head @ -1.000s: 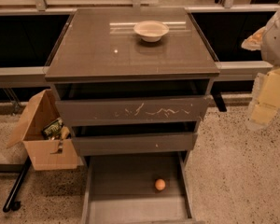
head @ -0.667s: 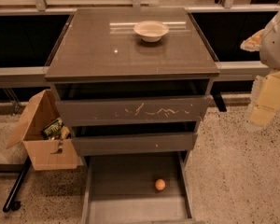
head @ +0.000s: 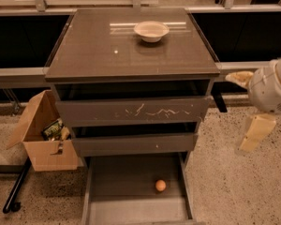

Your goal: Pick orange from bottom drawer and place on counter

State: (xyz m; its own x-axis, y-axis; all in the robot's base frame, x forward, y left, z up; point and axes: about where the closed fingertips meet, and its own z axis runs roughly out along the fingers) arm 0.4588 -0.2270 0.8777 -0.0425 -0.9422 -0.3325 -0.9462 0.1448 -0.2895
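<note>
The orange lies on the grey floor of the open bottom drawer, right of its middle. The counter is the glossy grey-brown cabinet top, with a cream-white bowl near its back. My gripper hangs from the white arm at the right edge of the view. It is off the cabinet's right side, level with the top drawer, well above and to the right of the orange. It holds nothing that I can see.
The top drawer with the scratched front and the middle drawer stand slightly out. An open cardboard box with items sits on the speckled floor left of the cabinet. A dark pole lies beside it.
The arm and gripper have moved down and a little left along the cabinet's right side. The orange, drawers and bowl have not moved.
</note>
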